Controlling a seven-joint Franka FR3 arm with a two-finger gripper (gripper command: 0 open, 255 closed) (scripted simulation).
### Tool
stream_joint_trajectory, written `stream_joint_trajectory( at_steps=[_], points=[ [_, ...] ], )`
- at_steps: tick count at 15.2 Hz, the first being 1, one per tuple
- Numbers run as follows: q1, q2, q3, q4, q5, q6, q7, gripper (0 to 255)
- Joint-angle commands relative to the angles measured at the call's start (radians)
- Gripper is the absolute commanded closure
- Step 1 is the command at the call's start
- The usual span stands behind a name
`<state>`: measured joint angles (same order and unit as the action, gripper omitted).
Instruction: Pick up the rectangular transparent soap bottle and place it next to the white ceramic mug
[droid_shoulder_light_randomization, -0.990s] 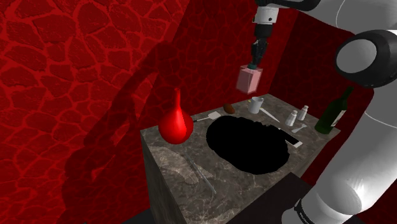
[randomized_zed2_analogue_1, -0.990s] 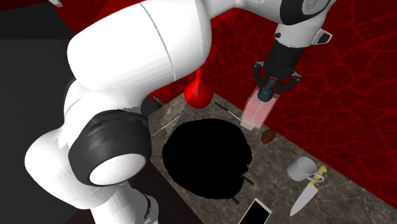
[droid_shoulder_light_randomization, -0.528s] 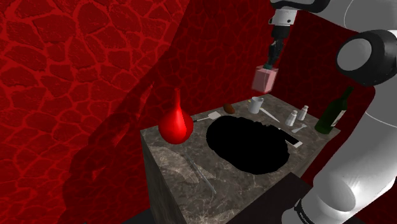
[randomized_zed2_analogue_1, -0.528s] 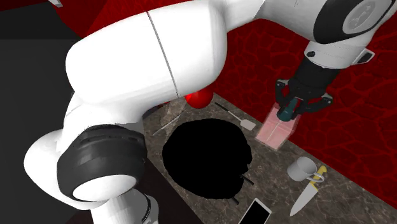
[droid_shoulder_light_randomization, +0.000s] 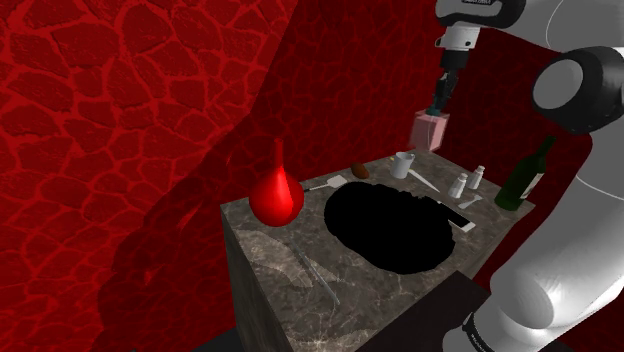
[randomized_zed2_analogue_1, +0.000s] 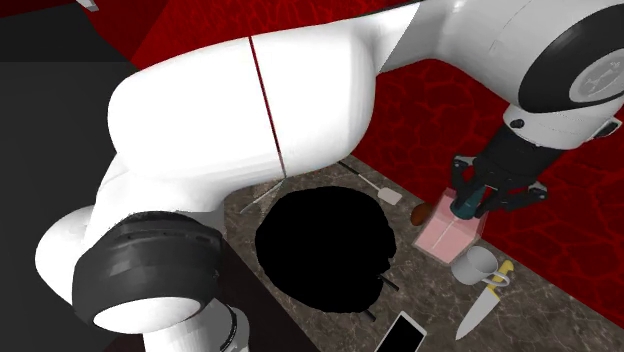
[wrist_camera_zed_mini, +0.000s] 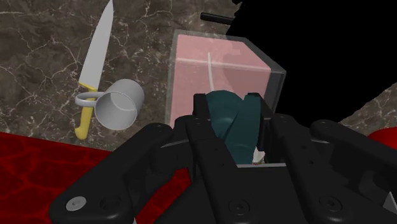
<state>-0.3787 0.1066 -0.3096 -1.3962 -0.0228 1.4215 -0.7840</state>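
The end effector (randomized_zed2_analogue_1: 478, 203) clamps the teal cap of a clear, pink-filled rectangular soap bottle (randomized_zed2_analogue_1: 445, 236), which hangs below it near a mug (randomized_zed2_analogue_1: 474, 266).

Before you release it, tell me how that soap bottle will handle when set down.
The soap bottle looks rigid and boxy, so it should stand steadily. Pink liquid seems to fill it: probably heavy for its size. The gripper clasps only its teal pump, so it might swing.

A home kitchen: a marbled counter (droid_shoulder_light_randomization: 290, 270) with a sink-shaped black area (droid_shoulder_light_randomization: 390, 230), carrying a kitchen knife (wrist_camera_zed_mini: 95, 57), mug (wrist_camera_zed_mini: 118, 107), shakers (droid_shoulder_light_randomization: 458, 185) and a wine bottle (droid_shoulder_light_randomization: 525, 175).
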Motion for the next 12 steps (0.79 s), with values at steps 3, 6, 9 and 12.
stream_joint_trajectory(
  at_steps=[3,6,9,12],
  points=[
    [0.002,-0.02,0.001,-0.081,-0.006,0.063,0.004,255],
    [0.004,-0.032,0.002,-0.136,-0.009,0.107,0.008,255],
    [0.006,-0.041,0.003,-0.188,-0.012,0.15,0.012,255],
    [0.007,-0.047,0.004,-0.236,-0.013,0.192,0.015,255]
  ],
)
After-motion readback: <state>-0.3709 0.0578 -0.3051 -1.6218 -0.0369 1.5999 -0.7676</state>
